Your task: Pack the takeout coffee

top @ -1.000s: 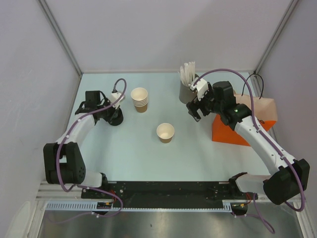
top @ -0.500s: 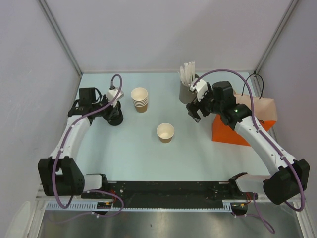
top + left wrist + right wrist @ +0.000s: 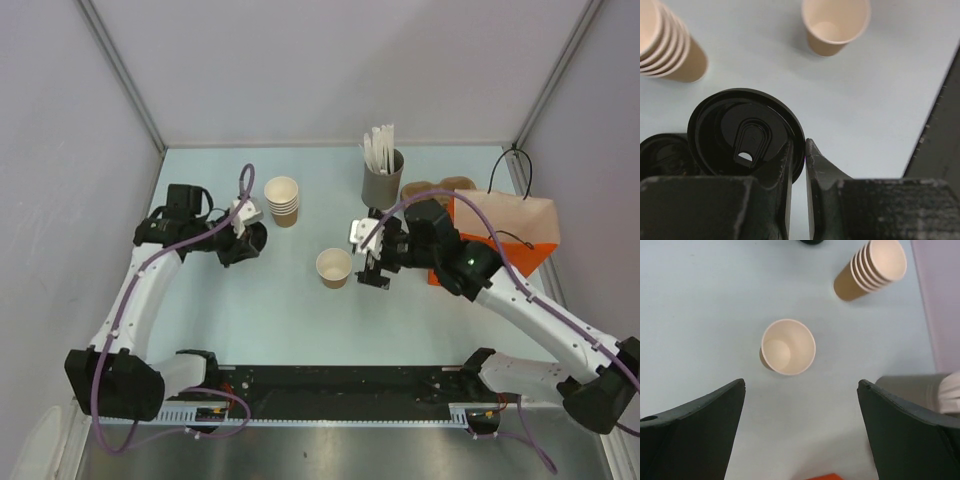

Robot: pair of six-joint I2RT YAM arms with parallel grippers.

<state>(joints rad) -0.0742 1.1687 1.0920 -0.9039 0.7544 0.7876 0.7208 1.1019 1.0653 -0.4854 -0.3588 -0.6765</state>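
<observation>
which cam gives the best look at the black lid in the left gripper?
Left wrist. The black lid sits large and close, sip hole visible, rim pinched in the left gripper. Top external shows only a small dark shape at that gripper. Right wrist has a dark sliver at its top edge; cannot tell if that's it.

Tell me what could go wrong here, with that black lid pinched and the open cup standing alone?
The left gripper pinches the black lid only by its rim, so it might slip or twist before reaching the lidless cup. The right gripper hangs wide open near that cup, which looks light; a nudge from a finger could tip it.
</observation>
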